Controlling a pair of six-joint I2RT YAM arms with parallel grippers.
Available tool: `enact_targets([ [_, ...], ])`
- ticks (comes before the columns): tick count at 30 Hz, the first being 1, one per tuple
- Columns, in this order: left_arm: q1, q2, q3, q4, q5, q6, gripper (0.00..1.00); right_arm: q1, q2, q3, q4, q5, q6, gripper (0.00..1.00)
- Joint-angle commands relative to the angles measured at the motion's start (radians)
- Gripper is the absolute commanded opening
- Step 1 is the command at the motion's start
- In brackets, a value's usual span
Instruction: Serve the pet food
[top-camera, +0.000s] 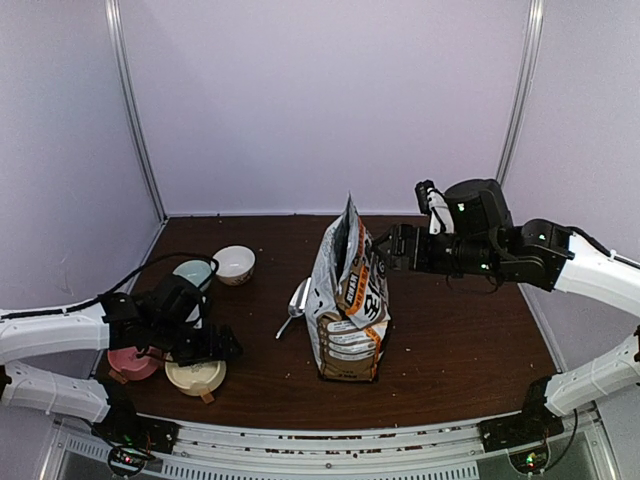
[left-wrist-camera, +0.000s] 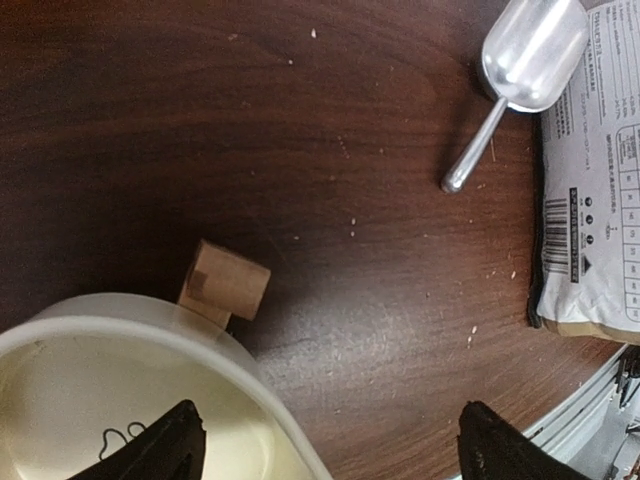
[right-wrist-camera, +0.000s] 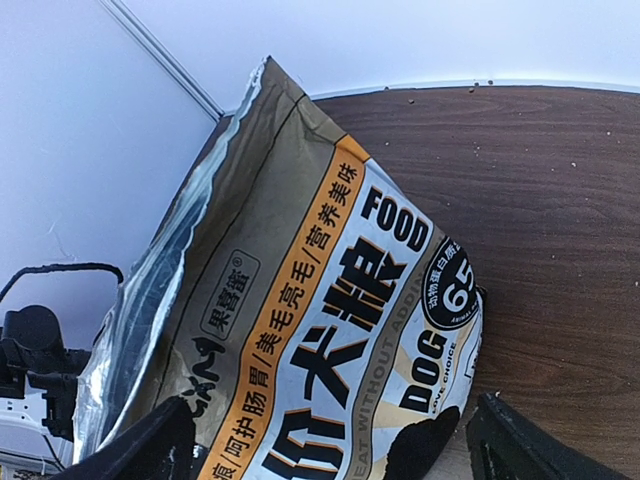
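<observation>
Pet food (right-wrist-camera: 471, 88) is seen only as a few tiny dark pellets, lying loose by the far edge of the table (right-wrist-camera: 560, 200), at the top right of the right wrist view. At the lower left of the top view the left arm is bent low. The left gripper (top-camera: 207, 345) is held over the cream bowl (top-camera: 195, 378), spread wide, with nothing pinched. At the right, the right arm is stretched level toward the standing bag (top-camera: 350, 300). The right gripper (top-camera: 388, 250) is spread wide at the bag's upper edge. The inside of the bag is partly visible.
</observation>
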Motion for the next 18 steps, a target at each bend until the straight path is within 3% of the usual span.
enact_targets([
  [1,0.027,0.017,-0.011,0.105,-0.009,0.038,0.91,-0.005,-0.015,-0.014,0.025,-0.018,0.018,0.95],
  [18,0.055,0.100,-0.008,0.203,0.011,0.074,0.91,-0.006,-0.020,-0.025,0.030,-0.031,0.043,0.95],
])
